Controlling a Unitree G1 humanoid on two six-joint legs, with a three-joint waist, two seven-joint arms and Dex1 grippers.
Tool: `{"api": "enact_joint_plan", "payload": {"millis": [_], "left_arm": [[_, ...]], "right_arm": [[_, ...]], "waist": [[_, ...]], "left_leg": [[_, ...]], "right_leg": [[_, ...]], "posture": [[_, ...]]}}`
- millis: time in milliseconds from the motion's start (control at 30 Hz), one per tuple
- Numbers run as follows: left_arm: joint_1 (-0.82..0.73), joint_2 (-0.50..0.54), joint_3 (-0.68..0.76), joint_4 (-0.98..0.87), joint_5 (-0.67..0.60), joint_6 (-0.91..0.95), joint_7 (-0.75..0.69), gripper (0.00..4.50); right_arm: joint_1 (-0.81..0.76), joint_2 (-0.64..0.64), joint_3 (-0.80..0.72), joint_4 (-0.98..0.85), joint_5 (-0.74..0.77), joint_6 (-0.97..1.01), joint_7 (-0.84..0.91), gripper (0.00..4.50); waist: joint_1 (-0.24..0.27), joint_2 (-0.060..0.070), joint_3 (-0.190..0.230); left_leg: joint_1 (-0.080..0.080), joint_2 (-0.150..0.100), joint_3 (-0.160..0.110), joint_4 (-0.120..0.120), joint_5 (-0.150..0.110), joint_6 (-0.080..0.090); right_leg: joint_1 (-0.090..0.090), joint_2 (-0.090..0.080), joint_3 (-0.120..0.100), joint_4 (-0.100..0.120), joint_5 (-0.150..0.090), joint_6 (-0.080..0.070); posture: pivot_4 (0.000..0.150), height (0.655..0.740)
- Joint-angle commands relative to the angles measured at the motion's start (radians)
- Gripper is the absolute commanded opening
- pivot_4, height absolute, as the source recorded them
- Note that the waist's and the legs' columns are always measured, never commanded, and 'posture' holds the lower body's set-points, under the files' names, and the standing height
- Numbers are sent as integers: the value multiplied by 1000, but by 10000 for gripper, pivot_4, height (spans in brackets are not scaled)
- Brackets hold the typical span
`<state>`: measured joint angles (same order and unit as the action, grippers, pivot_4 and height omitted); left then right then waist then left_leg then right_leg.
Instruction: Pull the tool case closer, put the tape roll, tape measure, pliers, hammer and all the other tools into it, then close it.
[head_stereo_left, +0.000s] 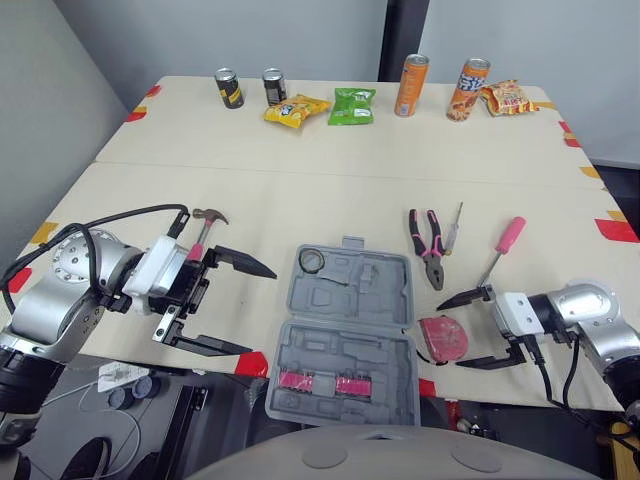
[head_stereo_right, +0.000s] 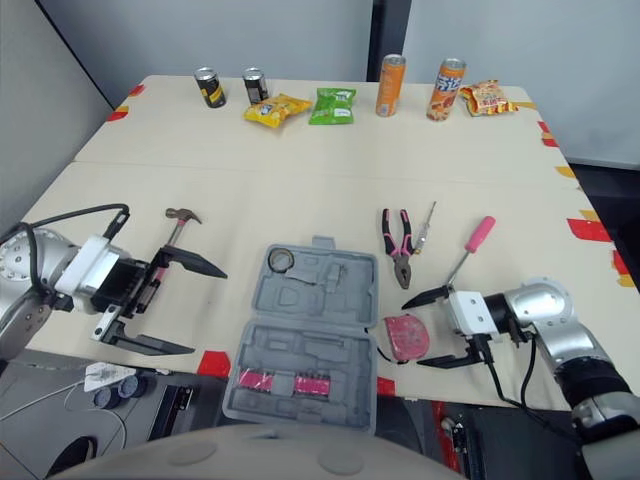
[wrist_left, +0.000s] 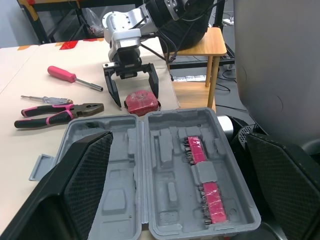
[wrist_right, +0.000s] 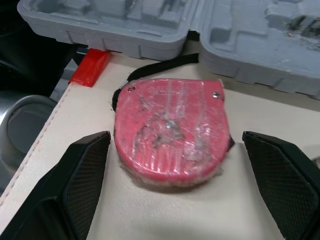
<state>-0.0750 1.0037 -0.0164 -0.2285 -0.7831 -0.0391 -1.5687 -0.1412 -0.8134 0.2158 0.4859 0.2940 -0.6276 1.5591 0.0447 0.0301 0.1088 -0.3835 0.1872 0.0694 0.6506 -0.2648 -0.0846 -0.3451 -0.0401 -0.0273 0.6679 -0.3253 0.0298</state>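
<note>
- Currently the left end effector (head_stereo_left: 260, 311) and the right end effector (head_stereo_left: 449, 335) stand wide open, empty.
- The tape measure (head_stereo_left: 443, 340) lies near the worktop (head_stereo_left: 300, 200) edge; an off-centre closing may push it off.

Four cans (head_stereo_left: 229, 88) (head_stereo_left: 274, 86) (head_stereo_left: 411, 85) (head_stereo_left: 468, 89), three snack bags (head_stereo_left: 296, 110) (head_stereo_left: 352, 106) (head_stereo_left: 507, 97), perhaps two screwdrivers (head_stereo_left: 500, 250) (head_stereo_left: 454, 229)

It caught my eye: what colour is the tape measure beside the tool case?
The tape measure is red; the right wrist view shows it best.
</note>
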Motion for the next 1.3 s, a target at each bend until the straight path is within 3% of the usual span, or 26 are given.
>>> {"api": "enact_joint_plan", "payload": {"millis": [33,367,533,567,933,1300], "left_arm": [[3,13,12,-3,-13,-17,-46,45000],[7,17,-3,22,-10,-45,-46,45000],[12,15,-8,28,-7,-56,-46,45000],[14,16,-8,28,-7,-58,-46,45000],[23,13,-8,34,-4,-71,-46,45000],[28,-42,51,40,-20,-23,-35,45000]], "right_arm": [[7,2,1,-8,2,-21,48,44761],[14,-4,-4,-25,-6,-1,33,44761],[17,-4,-5,-36,-9,13,25,30055],[17,-3,-5,-38,-10,16,23,29420],[22,-4,-10,-48,-14,31,18,29418],[129,-121,-143,-245,94,180,-33,29418]], "waist": [[0,0,0],[1,0,0],[2,0,0],[2,0,0],[6,0,0],[15,-1,0]], "left_leg": [[0,0,0,0,0,0],[0,0,0,0,2,-5],[0,0,1,0,2,-5],[0,0,1,0,2,-5],[0,0,1,0,2,-7],[1,0,0,-1,2,-8]], "right_leg": [[0,0,0,0,0,0],[0,0,0,0,0,1],[1,1,1,0,1,1],[1,1,1,0,1,1],[1,2,1,-1,1,2],[3,2,1,-4,2,3]], "posture": [[1500,7400],[1500,7400],[1500,7400],[1500,7400],[1500,7400],[1500,7400]]}}
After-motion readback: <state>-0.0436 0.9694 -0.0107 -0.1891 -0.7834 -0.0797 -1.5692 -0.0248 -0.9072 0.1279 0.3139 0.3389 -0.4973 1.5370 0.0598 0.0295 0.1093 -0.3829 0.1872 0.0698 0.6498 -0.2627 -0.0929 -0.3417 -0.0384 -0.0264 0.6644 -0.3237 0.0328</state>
